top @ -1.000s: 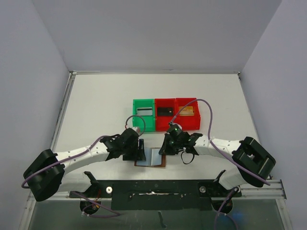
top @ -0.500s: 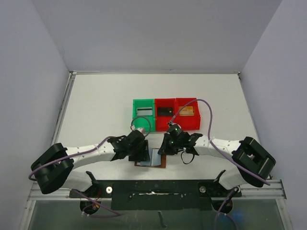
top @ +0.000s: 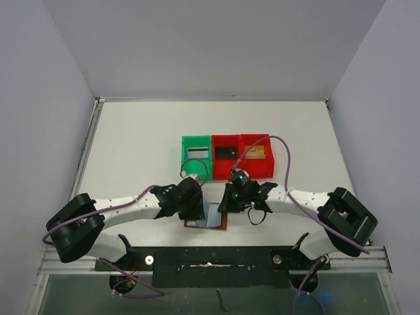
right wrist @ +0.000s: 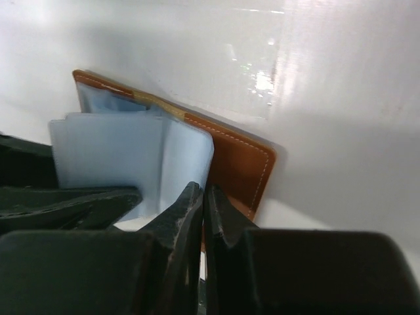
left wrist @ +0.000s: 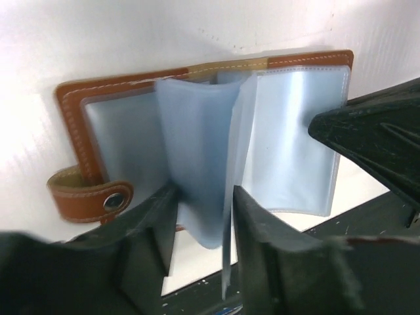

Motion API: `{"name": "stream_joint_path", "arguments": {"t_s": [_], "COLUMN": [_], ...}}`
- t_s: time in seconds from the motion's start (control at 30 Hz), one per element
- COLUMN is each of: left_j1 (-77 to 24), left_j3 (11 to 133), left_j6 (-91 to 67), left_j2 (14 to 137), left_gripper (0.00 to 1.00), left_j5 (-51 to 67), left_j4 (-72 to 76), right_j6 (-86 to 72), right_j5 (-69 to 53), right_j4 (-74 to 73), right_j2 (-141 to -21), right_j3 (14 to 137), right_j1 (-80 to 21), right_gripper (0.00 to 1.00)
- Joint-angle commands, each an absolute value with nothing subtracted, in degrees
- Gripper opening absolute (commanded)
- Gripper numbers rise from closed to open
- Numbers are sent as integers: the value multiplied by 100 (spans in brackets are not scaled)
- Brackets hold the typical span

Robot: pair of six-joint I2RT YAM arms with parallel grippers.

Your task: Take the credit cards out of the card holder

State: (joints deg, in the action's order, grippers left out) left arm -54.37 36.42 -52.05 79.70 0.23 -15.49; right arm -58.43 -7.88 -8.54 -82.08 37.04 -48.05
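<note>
Desk (top: 131,144) white, walls (top: 216,46) pale grey. My left end effector (left wrist: 202,210) sits narrow around a sleeve of the card holder (left wrist: 118,151); right end effector (right wrist: 202,197) closed.

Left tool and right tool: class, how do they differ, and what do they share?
The left tool has fingers apart, straddling a blue sleeve; the right tool has them pressed together. On the wallet, the left tool is central, the right tool at an edge. Both are black.
</note>
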Motion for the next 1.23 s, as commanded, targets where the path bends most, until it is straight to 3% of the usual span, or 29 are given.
{"name": "stream_joint_path", "arguments": {"t_s": [0.0,0.03,0.23,0.37,0.53,0.7,0.93,1.2], "left_j1": [-5456,-5450,-5328,-4738,-3313,-2189,-2153,-2153], "left_j3": [4176,4247,4655,4734,5030,5809,7232,7060], "left_j6": [-5071,-5052,-4840,-4426,-3720,-3396,-3108,-3049], "left_j2": [7611,7474,6620,6291,5911,5607,5400,4772], "left_gripper": [47,52,72,75,77,79,80,80], "left_j5": [-483,-586,-1185,-1119,-760,-1236,-2494,-2653], "left_j4": [-2373,-2547,-3337,-3474,-3525,-3789,-4371,-4074], "right_j6": [-5610,-5523,-5044,-4410,-3349,-2365,-1695,-1775], "right_j5": [-327,-273,51,767,2272,3380,3511,3289], "right_j4": [-1498,-1615,-2153,-2768,-3024,-2617,-2504,-2445], "right_j2": [-7928,-7862,-6933,-6176,-5347,-4919,-4920,-4913], "right_j3": [3988,4022,4256,4717,5272,5596,6171,6171], "right_j1": [-4643,-4592,-4226,-3790,-3330,-3210,-3196,-3199], "right_gripper": [6,8,51,73,97,98,98,98]}}
